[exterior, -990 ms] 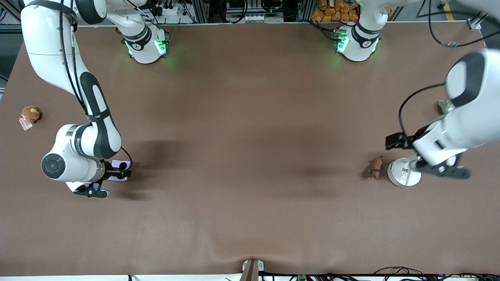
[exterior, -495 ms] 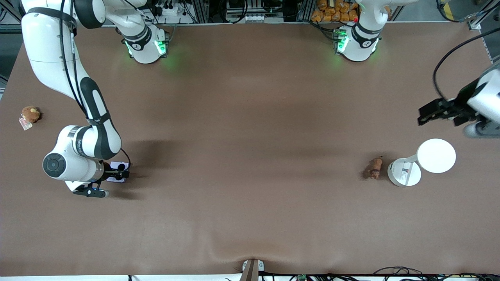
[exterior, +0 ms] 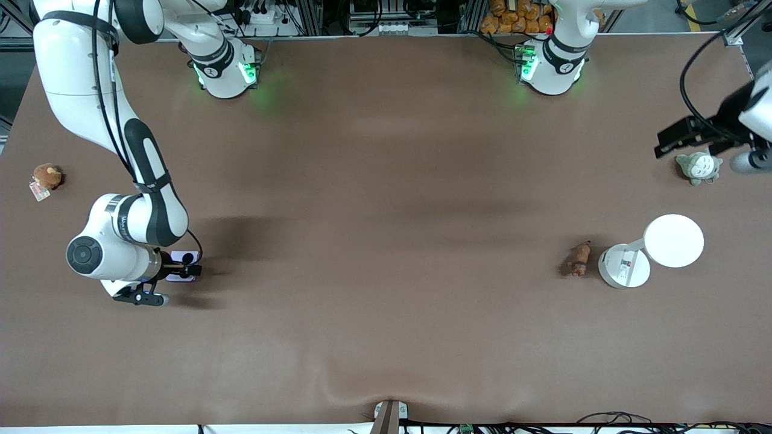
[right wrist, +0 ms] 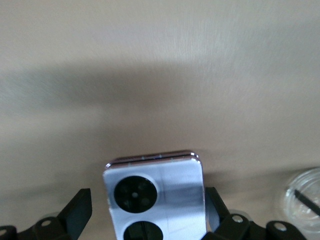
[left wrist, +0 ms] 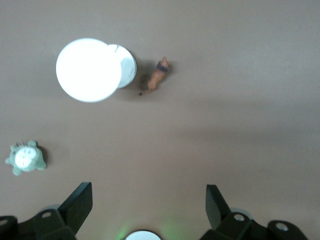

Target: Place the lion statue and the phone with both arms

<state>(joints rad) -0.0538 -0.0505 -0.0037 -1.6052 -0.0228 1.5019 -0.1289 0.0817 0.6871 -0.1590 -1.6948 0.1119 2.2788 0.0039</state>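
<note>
The lion statue (exterior: 579, 259) is a tiny reddish-brown figurine lying on the table next to a white stand; it also shows in the left wrist view (left wrist: 158, 80). My left gripper (exterior: 684, 137) is open and empty (left wrist: 147, 205), up in the air over the table's edge at the left arm's end, beside the grey-green plush and well away from the statue. The pale lavender phone (exterior: 181, 266) lies flat on the table at the right arm's end. My right gripper (exterior: 188, 269) is low and open around it (right wrist: 147, 207). One finger is against the phone's (right wrist: 155, 195) edge, the other is a little apart.
A white stand (exterior: 624, 268) with a round white disc (exterior: 673, 241) stands beside the statue. A grey-green plush (exterior: 698, 167) lies near the left arm's end. A round brown plush with a tag (exterior: 46, 176) lies near the right arm's end.
My left arm has swung up and away from the statue and the white stand toward the table's edge, uncovering the white disc and the grey-green plush. My right gripper has barely moved over the phone.
</note>
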